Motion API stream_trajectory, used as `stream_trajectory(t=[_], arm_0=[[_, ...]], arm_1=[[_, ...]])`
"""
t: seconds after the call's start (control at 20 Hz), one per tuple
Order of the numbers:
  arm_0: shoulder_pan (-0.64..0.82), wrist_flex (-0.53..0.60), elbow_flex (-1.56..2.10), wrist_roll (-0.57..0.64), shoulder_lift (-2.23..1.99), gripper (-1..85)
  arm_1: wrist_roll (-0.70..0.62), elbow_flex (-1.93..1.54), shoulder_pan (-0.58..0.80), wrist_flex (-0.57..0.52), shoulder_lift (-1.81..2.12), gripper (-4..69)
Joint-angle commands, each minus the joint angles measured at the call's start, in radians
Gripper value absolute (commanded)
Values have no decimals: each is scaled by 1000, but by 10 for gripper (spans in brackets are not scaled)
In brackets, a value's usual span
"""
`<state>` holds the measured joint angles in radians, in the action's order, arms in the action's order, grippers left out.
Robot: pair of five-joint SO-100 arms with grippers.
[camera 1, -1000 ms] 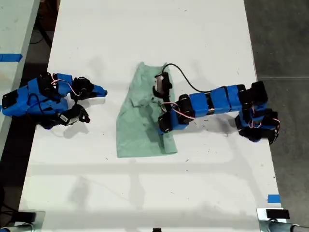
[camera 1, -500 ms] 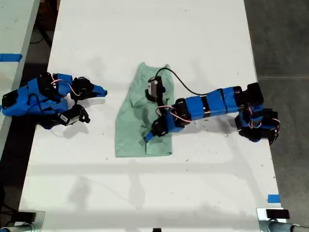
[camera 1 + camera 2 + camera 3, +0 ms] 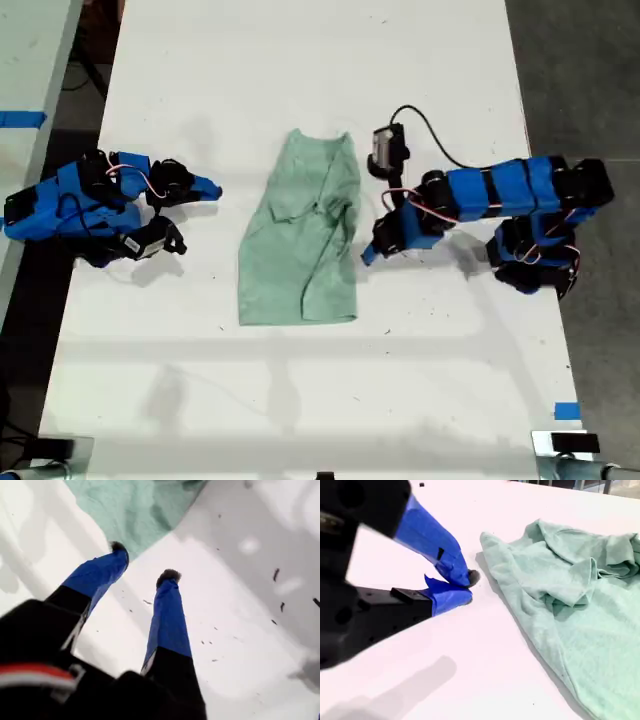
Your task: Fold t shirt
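Hovering apart-jawed and empty, my first gripper stood off the t shirt's edge.
My second gripper, jaws closed on nothing, rested beside the shirt's other side. The shirt lay rumpled mid-way on the white table, speckled with dark flecks; grey floor bordered it.

A white table is carrying a pale mint-green t shirt, which is lying crumpled and partly folded at its middle in the exterior view. Small dark specks are dotting the tabletop, and a blue tape strip is sitting near the exterior view's lower right corner.
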<state>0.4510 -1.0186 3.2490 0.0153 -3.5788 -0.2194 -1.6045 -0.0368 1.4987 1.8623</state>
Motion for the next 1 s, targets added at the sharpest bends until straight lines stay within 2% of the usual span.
stream_trajectory(t=[0.0,0.1,0.15,0.2,0.25,0.3,0.35,0.4,0.5,0.95], arm_0=[[0,-2,38,-6,-2,-2],[0,-2,38,-6,-2,-2],[0,-2,38,-8,-2,-2],[-2,-2,38,-9,-2,-2],[-2,-2,38,-11,-2,-2],[-2,-2,38,-11,-2,-2],[-2,-2,38,-11,-2,-2],[-5,0,38,-11,-2,-2],[-8,0,38,-11,-2,-2],[-8,0,38,-11,-2,-2]], arm_1=[[23,-578,49,-189,480,98],[11,-962,63,-321,850,50],[3,-1115,71,-344,1039,16],[-2,-1236,81,-322,1226,16],[-5,-1331,97,-256,1414,16],[-5,-1417,123,-141,1618,16],[-14,-1474,155,-100,1635,15],[-11,-1480,170,-132,1580,15],[-61,-1482,184,-118,1635,16],[-55,-1482,170,-118,1634,16]])
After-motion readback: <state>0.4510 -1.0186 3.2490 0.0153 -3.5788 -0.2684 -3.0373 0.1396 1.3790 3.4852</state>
